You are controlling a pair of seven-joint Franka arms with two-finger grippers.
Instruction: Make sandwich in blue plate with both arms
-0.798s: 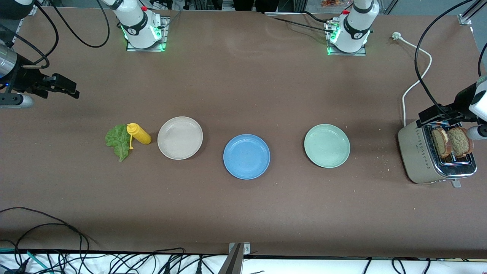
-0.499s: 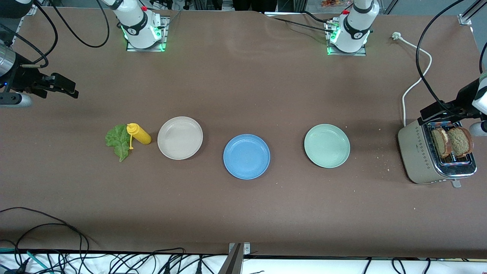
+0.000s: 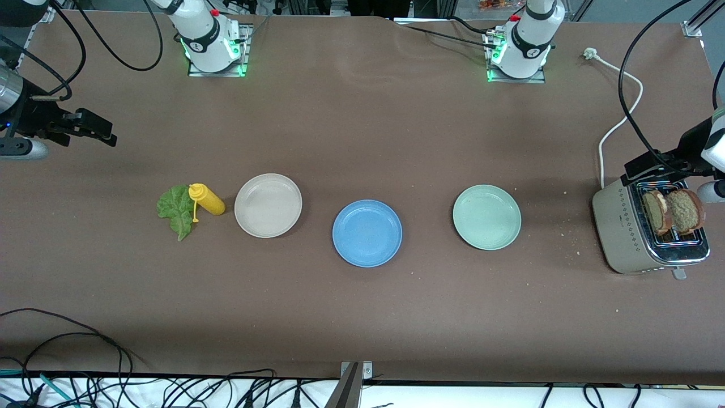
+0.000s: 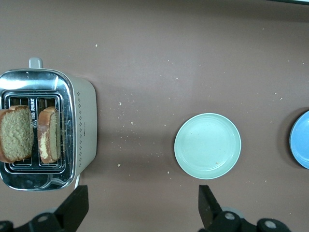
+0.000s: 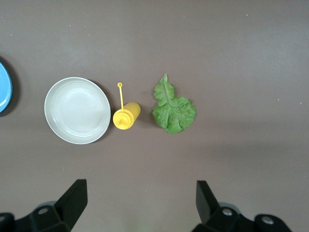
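The blue plate (image 3: pixel 367 233) lies empty mid-table; its rim shows in the left wrist view (image 4: pixel 301 140) and the right wrist view (image 5: pixel 4 87). Two brown toast slices (image 3: pixel 657 211) (image 3: pixel 685 211) stand in the toaster (image 3: pixel 623 232), as the left wrist view shows (image 4: pixel 17 133) (image 4: pixel 49 134). A green lettuce leaf (image 3: pixel 177 211) (image 5: pixel 174 111) lies flat toward the right arm's end. My left gripper (image 3: pixel 651 167) (image 4: pixel 143 205) hangs open and empty by the toaster's edge. My right gripper (image 3: pixel 93 129) (image 5: pixel 141 203) hangs open and empty over bare table near the lettuce.
A yellow squeeze bottle (image 3: pixel 207 199) (image 5: pixel 126 116) lies between the lettuce and a beige plate (image 3: pixel 268 205) (image 5: pixel 77 110). A pale green plate (image 3: pixel 486 217) (image 4: pixel 207 146) sits between the blue plate and the toaster (image 4: pixel 82 125). The toaster's white cord (image 3: pixel 614 124) runs toward the left arm's base.
My left gripper has hardly moved by the toaster's edge. The right gripper has hardly moved. Nothing was picked up.
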